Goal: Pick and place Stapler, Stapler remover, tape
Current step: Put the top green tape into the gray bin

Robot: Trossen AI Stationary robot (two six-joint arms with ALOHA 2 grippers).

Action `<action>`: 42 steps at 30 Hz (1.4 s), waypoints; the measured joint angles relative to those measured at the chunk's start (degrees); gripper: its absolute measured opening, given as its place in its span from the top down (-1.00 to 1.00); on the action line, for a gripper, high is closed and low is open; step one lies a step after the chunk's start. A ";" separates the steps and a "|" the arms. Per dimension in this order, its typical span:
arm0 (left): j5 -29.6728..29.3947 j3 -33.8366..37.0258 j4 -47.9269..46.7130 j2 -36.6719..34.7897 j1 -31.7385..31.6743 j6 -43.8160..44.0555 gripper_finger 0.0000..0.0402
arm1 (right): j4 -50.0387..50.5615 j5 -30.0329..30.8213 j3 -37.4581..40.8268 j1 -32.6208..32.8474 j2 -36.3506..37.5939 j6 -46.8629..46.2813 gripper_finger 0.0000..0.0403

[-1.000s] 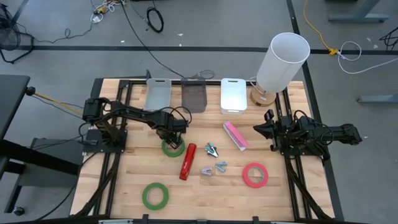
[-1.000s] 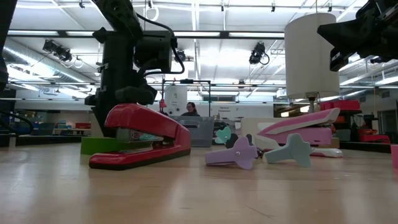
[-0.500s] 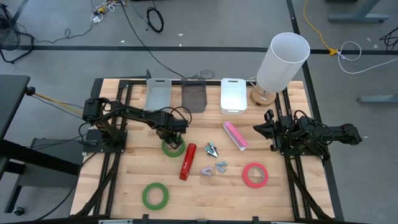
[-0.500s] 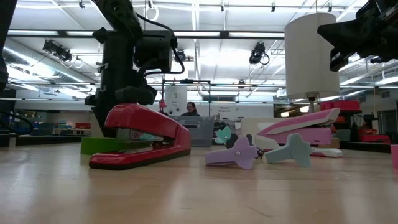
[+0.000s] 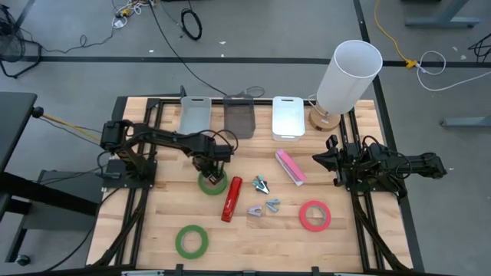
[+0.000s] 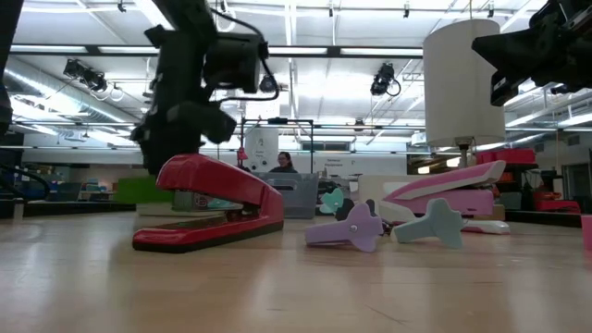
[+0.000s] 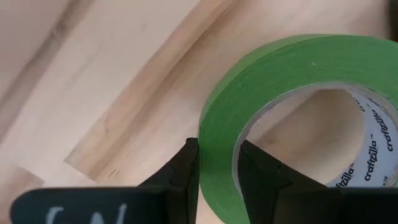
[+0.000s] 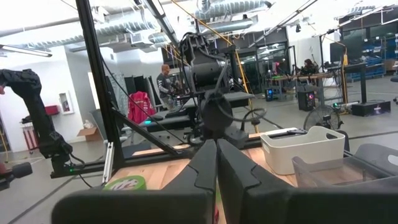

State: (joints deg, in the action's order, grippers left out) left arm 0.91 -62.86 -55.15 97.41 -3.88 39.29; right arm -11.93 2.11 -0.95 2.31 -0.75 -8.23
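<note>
Beside the red stapler [image 5: 231,198], on its side toward the bins, the left gripper [image 5: 210,173] pinches the wall of a green tape roll [image 5: 212,182] between nearly closed fingers [image 7: 185,171], lifting it off the table [image 5: 245,245], while the right gripper [image 5: 327,159] waits, fingers together and empty, well beyond the pink stapler [image 5: 291,166].

Red stapler [image 5: 232,198] just beside lifted green tape [image 5: 212,182] (bare wood elsewhere).
</note>
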 joint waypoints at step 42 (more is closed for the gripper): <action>-16.79 -31.66 -21.36 -0.02 -30.45 -32.33 0.51 | 0.01 -0.02 0.00 -0.01 -0.01 -0.02 0.92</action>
State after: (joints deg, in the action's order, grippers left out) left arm -15.88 -94.52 -76.51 97.38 -34.34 6.96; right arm -11.92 2.09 -0.95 2.30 -0.76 -8.25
